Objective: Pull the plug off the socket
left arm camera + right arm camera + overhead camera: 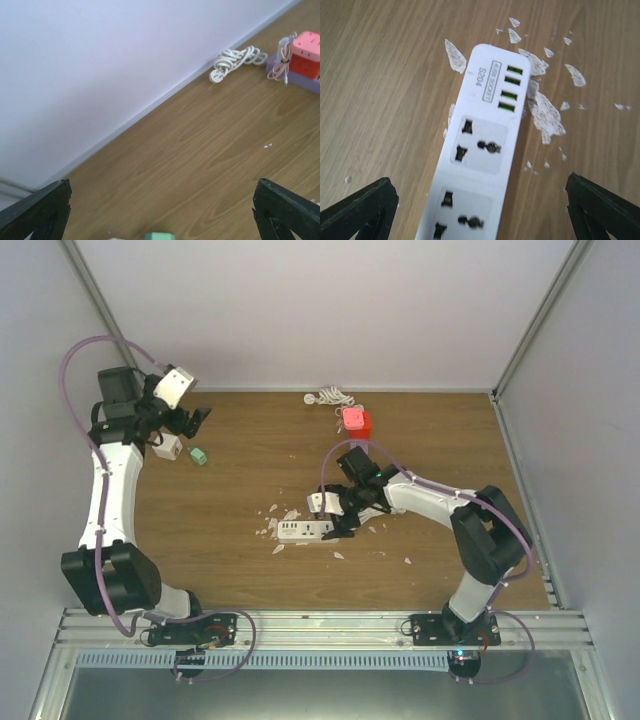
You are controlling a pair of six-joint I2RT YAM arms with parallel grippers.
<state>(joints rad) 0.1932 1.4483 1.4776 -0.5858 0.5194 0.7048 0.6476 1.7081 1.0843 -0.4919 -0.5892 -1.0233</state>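
A white power strip lies at the table's middle. In the right wrist view the strip shows two sockets with nothing in them and a row of green USB ports. My right gripper hangs just above the strip, open, its fingers well apart on either side of it. A small green plug lies loose on the table at the far left, next to a white block. My left gripper is open and empty high above the plug, whose top edge shows in the left wrist view.
A red cube socket on a purple base stands near the back wall, also in the left wrist view. A coiled white cable lies beside it. White flakes are scattered around the strip.
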